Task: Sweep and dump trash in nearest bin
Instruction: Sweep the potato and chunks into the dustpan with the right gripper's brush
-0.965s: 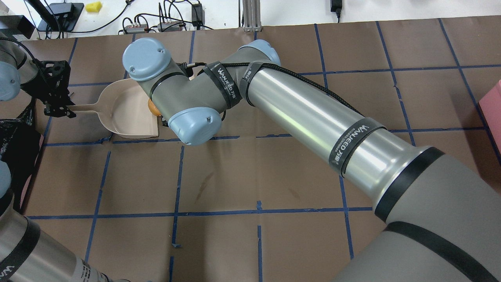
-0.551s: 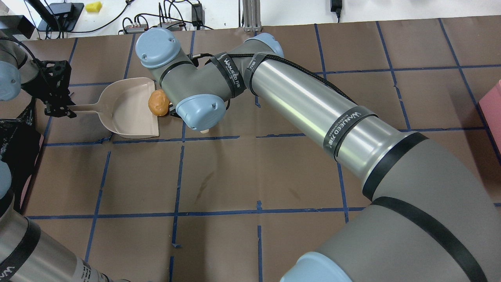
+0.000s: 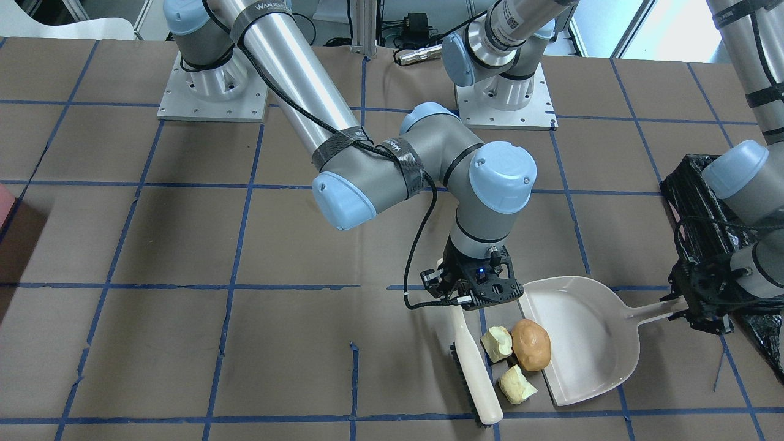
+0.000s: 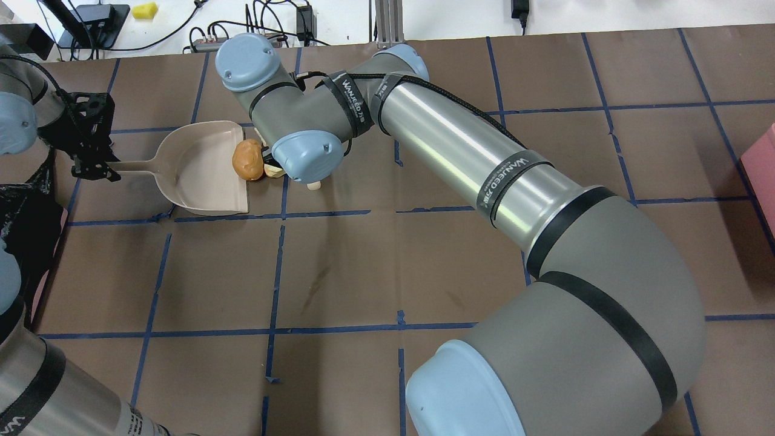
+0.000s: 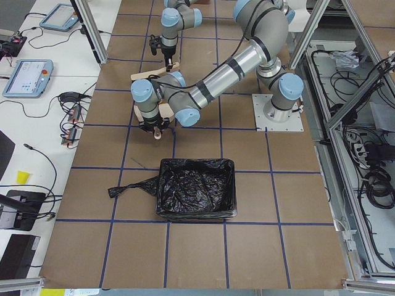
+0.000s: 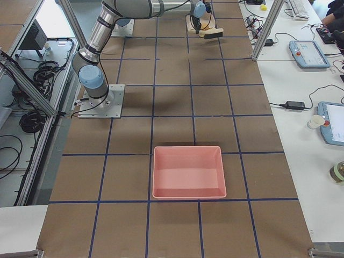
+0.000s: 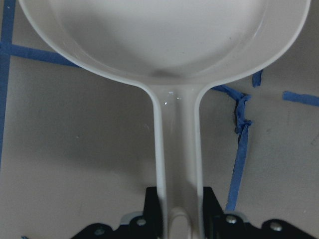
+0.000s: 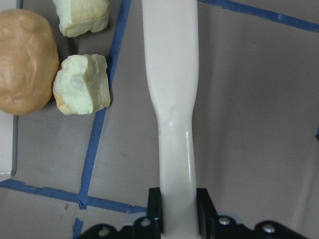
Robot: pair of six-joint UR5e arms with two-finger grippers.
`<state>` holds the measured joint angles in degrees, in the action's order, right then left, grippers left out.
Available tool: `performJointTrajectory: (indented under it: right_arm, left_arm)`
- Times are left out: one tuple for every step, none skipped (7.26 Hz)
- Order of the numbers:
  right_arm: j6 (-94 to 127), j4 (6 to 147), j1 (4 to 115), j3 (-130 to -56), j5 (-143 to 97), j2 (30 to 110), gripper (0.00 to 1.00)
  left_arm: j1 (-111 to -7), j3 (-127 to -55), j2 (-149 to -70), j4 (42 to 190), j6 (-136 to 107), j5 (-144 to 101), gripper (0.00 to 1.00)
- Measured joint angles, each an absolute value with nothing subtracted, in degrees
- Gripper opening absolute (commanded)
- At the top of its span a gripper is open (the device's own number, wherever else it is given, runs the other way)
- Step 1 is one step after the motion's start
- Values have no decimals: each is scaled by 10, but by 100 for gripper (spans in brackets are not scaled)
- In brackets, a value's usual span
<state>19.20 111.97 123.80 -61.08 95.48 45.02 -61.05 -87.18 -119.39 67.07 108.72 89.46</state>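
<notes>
Right gripper (image 3: 468, 293) pinches brush (image 3: 475, 367), left gripper (image 3: 691, 308) pinches dustpan (image 3: 591, 327); between them lie the orange lump (image 3: 531, 345) and two foam chunks (image 3: 497, 343).

Overhead, the right arm (image 4: 460, 151) hides the right gripper (image 8: 178, 209) and most of the brush (image 3: 474, 380) from you; the bin (image 4: 27, 230) runs off at 9 o'clock.

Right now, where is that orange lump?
The lump sits low and right of centre in the front-facing view, at the dustpan's open lip, with two yellow chunks just left of it.
</notes>
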Motion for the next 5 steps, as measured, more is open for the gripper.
performJointTrajectory:
  right_arm:
    - [192,1121,1240,-611,953,448,17]
    - [195,1122,1248,-611,951,445,17]
    - [197,1123,1256,-612,950,443,17]
    - [199,1124,1264,-612,950,440,17]
    - [207,1124,1273,-613,949,439,17]
  left_arm:
    - [-611,-872,-1194,671,1087,895,7]
    - [-611,-872,-1193,671,1087,895,7]
    - [-611,-872,-1193,671,1087,895,7]
    - [-611,-872,-1192,670,1087,895,7]
    - [-611,-872,-1191,670,1087,895,7]
